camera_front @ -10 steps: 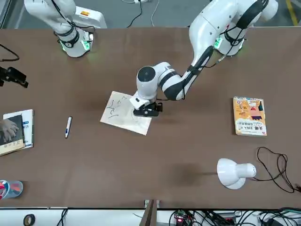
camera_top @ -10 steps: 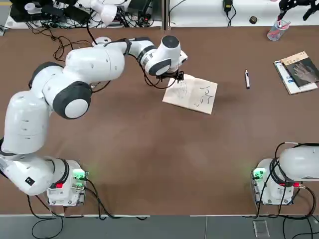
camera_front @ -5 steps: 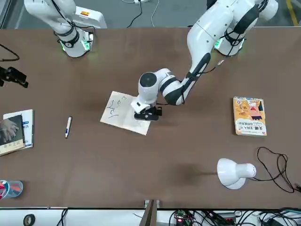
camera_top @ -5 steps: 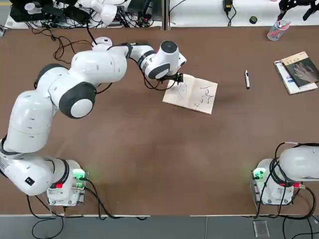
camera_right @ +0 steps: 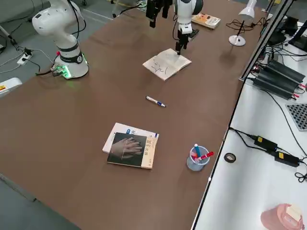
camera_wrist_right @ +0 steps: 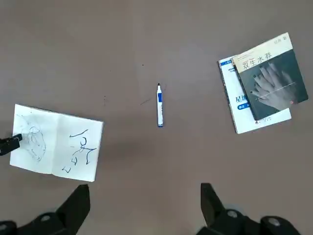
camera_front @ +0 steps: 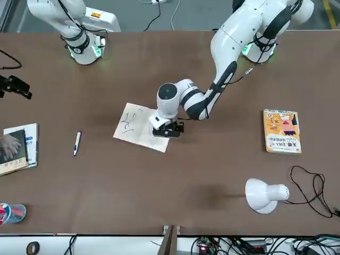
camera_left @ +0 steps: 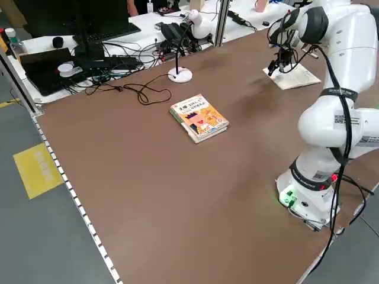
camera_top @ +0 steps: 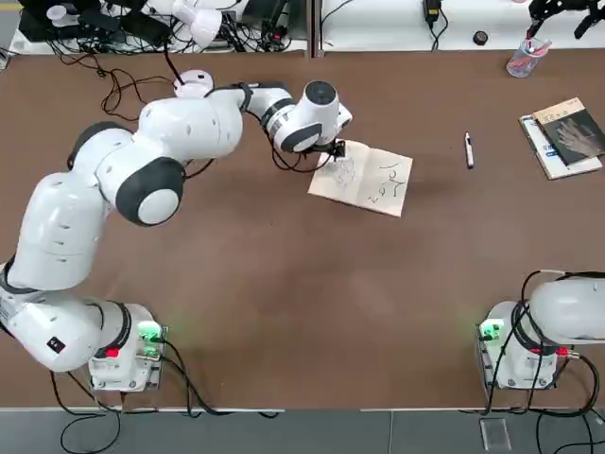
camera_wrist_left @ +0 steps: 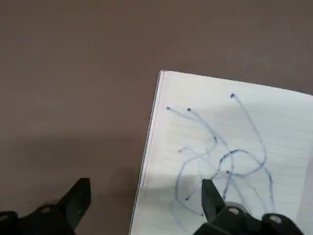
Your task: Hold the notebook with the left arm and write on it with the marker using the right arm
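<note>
Three books (camera_top: 565,137) lie on the brown table (camera_top: 284,284).

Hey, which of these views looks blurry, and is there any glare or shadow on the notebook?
Left wrist view: soft focus, with a dim shadow across the notebook beside the open left gripper. Top view: sharp, with bright highlights on the left arm. Right wrist view: evenly lit, marker crisp.
</note>
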You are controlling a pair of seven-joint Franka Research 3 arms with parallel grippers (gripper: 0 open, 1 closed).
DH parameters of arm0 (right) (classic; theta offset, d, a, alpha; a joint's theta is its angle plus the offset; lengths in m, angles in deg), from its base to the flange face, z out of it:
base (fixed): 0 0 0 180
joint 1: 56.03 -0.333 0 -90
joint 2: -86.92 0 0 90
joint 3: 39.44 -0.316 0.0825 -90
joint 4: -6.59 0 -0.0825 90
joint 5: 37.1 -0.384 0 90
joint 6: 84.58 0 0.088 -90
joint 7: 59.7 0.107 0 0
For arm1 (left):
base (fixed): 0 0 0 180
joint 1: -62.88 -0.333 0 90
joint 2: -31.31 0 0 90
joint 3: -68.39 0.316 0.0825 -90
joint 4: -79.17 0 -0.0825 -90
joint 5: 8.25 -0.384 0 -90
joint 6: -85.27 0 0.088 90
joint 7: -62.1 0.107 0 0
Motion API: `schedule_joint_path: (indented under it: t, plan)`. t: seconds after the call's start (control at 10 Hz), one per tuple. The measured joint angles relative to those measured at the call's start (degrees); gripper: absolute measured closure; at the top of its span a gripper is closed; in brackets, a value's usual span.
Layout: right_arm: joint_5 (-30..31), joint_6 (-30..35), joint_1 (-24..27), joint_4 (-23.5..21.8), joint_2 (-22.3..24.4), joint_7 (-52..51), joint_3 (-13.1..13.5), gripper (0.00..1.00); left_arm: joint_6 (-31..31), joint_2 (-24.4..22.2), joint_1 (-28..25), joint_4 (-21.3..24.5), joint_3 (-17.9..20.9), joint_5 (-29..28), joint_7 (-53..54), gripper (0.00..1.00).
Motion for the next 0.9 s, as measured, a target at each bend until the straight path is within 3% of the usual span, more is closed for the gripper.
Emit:
schedule_joint_path:
  t: [0.9]
  plan:
    - [0.0,-0.5,0.0,0.0,0.0,0.0,-0.1,0.00,1.7,1.5,0.2,-0.1,0.4,-1.3,0.0,0.00]
